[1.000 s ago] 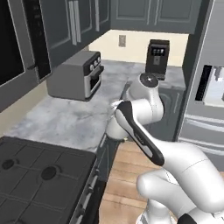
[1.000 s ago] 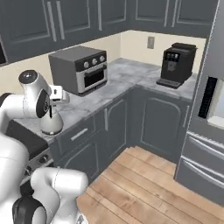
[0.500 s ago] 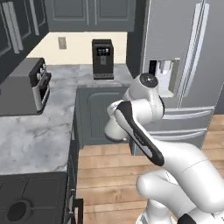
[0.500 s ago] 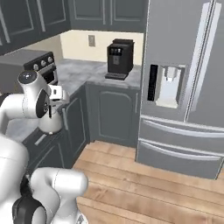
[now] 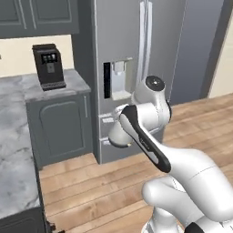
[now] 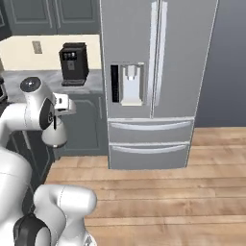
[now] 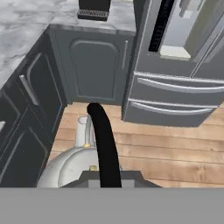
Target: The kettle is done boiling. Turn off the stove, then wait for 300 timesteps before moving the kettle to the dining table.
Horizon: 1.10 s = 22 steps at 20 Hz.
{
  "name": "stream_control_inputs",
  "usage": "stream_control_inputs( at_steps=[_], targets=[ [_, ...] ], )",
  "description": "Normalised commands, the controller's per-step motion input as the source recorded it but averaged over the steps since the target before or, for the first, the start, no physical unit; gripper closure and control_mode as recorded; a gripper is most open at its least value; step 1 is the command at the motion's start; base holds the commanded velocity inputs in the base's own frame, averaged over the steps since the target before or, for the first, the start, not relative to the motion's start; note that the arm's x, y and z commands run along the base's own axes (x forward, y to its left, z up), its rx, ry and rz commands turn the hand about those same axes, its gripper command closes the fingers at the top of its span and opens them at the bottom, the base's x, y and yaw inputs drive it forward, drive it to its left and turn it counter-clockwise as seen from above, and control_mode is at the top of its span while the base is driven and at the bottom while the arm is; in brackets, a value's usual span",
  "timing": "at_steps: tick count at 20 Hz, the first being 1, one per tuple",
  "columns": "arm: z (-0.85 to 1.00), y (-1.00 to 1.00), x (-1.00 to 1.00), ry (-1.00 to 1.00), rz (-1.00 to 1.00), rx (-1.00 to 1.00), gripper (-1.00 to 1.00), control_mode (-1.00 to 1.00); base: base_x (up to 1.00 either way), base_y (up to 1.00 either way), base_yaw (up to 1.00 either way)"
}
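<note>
Wood-plank floor (image 6: 158, 192) and dark grey cabinets frame the scene, with a tall steel fridge (image 6: 153, 72) dead ahead, its dispenser panel set in the left door. To its left, a marble worktop (image 5: 13, 136) carries a black coffee machine (image 5: 49, 66); no lettering on it can be read. The white arm is folded close, and the kettle (image 7: 74, 164) hangs in the air above the floor, jaws clenched on its black arched handle (image 7: 104, 140), spout pointing away.

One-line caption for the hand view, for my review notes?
White kettle carried by its black handle above wood floor, facing the steel fridge.
</note>
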Motion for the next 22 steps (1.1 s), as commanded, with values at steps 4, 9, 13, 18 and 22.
stream_control_inputs(
  at_steps=[4,9,13,18,22],
  targets=[
    [0.0,0.0,0.0,0.0,0.0,0.0,1.0,1.0,-0.11,-0.13,-0.55],
    [0.0,0.0,0.0,0.0,0.0,0.0,1.0,1.0,-0.05,-0.13,-0.55],
    [0.0,0.0,0.0,0.0,0.0,0.0,1.0,1.0,0.0,-0.09,-0.54],
    [0.0,0.0,0.0,0.0,0.0,0.0,1.0,1.0,0.0,0.0,-0.51],
    [0.0,0.0,0.0,0.0,0.0,0.0,1.0,1.0,0.01,0.0,-0.47]
  ],
)
